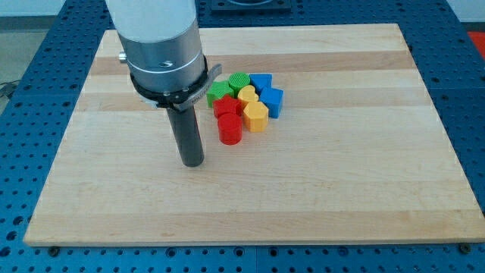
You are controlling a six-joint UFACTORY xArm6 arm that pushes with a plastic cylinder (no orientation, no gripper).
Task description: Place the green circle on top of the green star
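Scanning the wooden desk (341, 167), found all blocks packed in one tight cluster above the centre, toward the view's top. Spotted my tip (194, 163) down on the desk, at the view's lower left of the cluster, near but apart from the red cylinder (230, 129), with a clear gap between. Logged the tool (188, 133) as a plain dark rod under a grey metal housing, upright, holding nothing and touching no block.

Placed the green circle (239, 81) at the cluster's top edge, ribbed face up, flat on the desk. Placed the green star (220, 92) just to its left and slightly lower, touching it or very nearly, partly hidden behind the housing's rim. Marked the circle as beside the star, not on it.

Noted an upper blue block (261, 80) right of the green circle, and a right blue block (273, 101) below that. Noted an upper yellow block (248, 94) in the middle and a lower yellow block (256, 115) beneath it. Noted a red block (226, 106) under the green star, with the red cylinder at the cluster's bottom. Could not make out the exact shapes of the blue, yellow and upper red pieces.
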